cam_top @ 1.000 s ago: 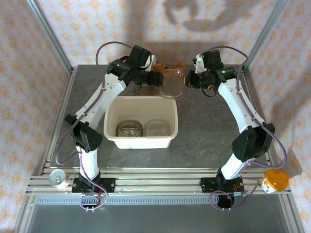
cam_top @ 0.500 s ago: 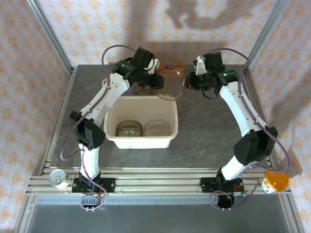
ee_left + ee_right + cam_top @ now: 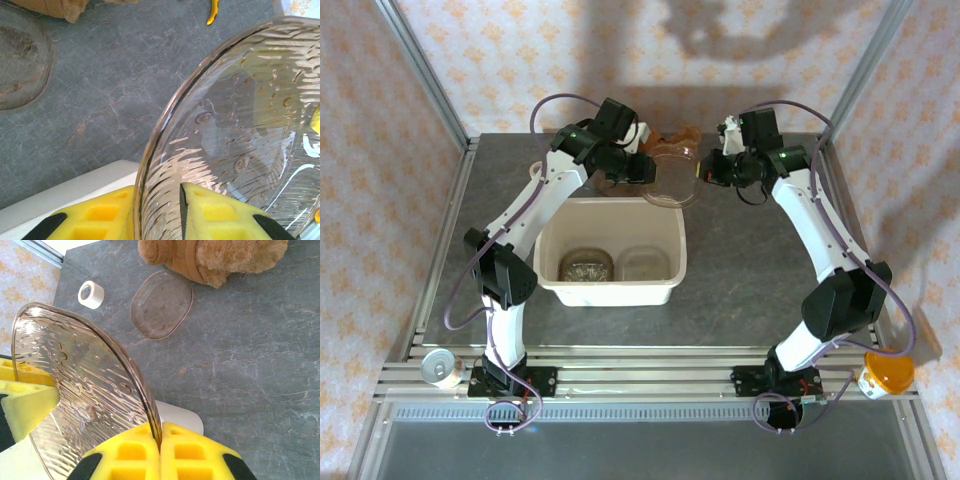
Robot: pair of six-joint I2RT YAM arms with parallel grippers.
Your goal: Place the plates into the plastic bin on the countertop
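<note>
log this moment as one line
plate: tilted, above plastic bin far rim | right gripper: shut on plate rim | left gripper: part open around opposite rim

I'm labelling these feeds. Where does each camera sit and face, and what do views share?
Top external: above, behind the bases, looking down on countertop, plastic bin, left arm, right arm.
Left wrist: behind left gripper, facing the held plate, rim between its yellow fingers.
Right wrist: behind right gripper, shut on that plate; second plate beyond.
Shared: all show the held plate.
</note>
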